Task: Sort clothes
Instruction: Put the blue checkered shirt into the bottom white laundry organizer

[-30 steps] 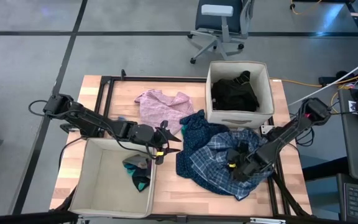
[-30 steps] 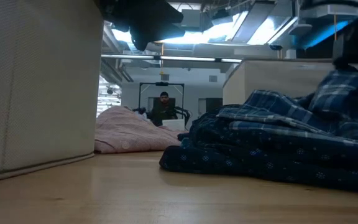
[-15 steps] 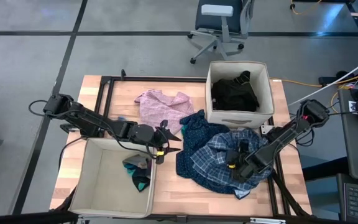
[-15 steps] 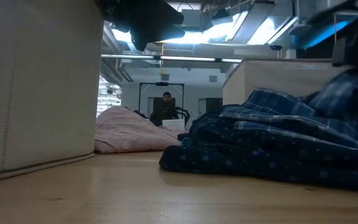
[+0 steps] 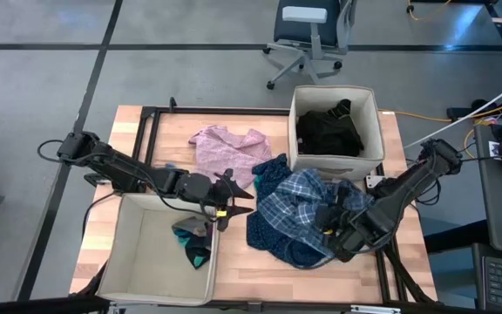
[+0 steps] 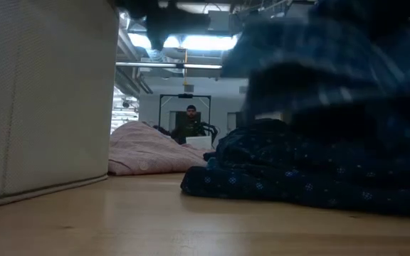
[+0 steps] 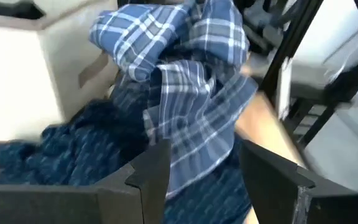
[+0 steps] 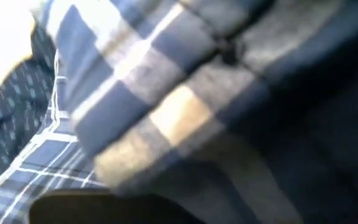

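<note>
Above the wooden table (image 5: 242, 270) hangs the plaid shirt (image 5: 299, 205), bunching beside the black-filled bin (image 5: 369, 131); right gripper (image 5: 342, 228) is pinching it, left gripper (image 5: 234, 199) gaping empty.

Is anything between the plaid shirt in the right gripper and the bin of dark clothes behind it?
Nothing visible blocks it. The right gripper is shut on the plaid shirt, lifted off the dotted navy garment. The bin stands open-topped just beyond; only its near wall must be cleared.
</note>
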You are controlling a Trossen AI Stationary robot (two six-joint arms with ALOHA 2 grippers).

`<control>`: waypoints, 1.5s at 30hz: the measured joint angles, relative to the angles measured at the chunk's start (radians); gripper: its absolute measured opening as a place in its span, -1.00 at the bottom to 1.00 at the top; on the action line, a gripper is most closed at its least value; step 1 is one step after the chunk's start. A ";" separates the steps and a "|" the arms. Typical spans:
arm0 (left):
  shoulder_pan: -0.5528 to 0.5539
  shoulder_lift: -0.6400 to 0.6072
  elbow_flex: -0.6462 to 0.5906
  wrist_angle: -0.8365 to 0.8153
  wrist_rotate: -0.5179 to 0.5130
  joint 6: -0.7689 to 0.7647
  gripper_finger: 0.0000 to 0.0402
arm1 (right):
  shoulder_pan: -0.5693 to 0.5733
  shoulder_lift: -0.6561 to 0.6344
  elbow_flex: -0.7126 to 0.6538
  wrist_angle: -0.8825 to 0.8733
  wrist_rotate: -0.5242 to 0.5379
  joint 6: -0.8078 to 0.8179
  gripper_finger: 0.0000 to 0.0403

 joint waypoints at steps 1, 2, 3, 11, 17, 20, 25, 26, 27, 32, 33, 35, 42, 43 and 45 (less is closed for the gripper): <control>-0.005 -0.011 0.009 0.000 0.000 -0.010 -0.10 | 0.000 0.000 0.031 -0.007 0.018 -0.019 -0.97; -0.010 -0.025 0.017 -0.007 0.000 -0.013 -0.10 | 0.000 0.000 0.059 -0.010 0.035 -0.035 -0.96; -0.015 -0.040 0.025 -0.018 0.000 -0.009 -0.10 | 0.000 0.000 0.086 -0.010 0.051 -0.054 -0.95; -0.042 -0.192 0.069 -0.117 0.000 -0.026 -0.10 | 0.000 0.000 0.265 0.000 0.217 -0.198 -0.94; -0.067 -0.251 0.069 -0.164 0.000 0.005 -0.10 | 0.000 -0.001 0.336 0.034 0.365 -0.280 -0.93; -0.071 -0.231 0.069 -0.163 0.001 0.005 -0.10 | -0.003 -0.001 0.363 0.082 0.410 -0.324 -0.95; -0.070 -0.157 0.069 -0.149 0.000 -0.001 -0.10 | -0.022 -0.001 0.381 0.187 0.421 -0.399 -0.94; -0.070 -0.134 0.069 -0.132 0.000 -0.002 -0.10 | -0.029 -0.001 0.381 0.208 0.418 -0.416 -0.94; -0.070 -0.111 0.069 -0.105 0.000 -0.002 -0.10 | -0.035 -0.001 0.381 0.230 0.412 -0.429 -0.94; -0.070 0.004 0.069 0.060 0.000 0.005 -0.10 | -0.069 -0.001 0.381 0.306 0.386 -0.475 -0.94; -0.070 0.024 0.069 0.096 0.000 0.004 -0.10 | -0.070 -0.001 0.381 0.313 0.384 -0.479 -0.94; -0.070 0.061 0.069 0.157 0.000 0.004 -0.10 | -0.081 -0.001 0.381 0.320 0.380 -0.492 -0.94; -0.052 0.205 0.069 0.417 -0.004 0.035 -0.10 | -0.080 -0.001 0.381 0.344 0.370 -0.497 -0.94; -0.046 0.223 0.069 0.444 -0.016 0.042 -0.10 | -0.079 -0.001 0.381 0.346 0.370 -0.497 -0.93; -0.035 0.253 0.069 0.494 -0.030 0.045 -0.10 | -0.079 -0.001 0.381 0.346 0.367 -0.497 -0.93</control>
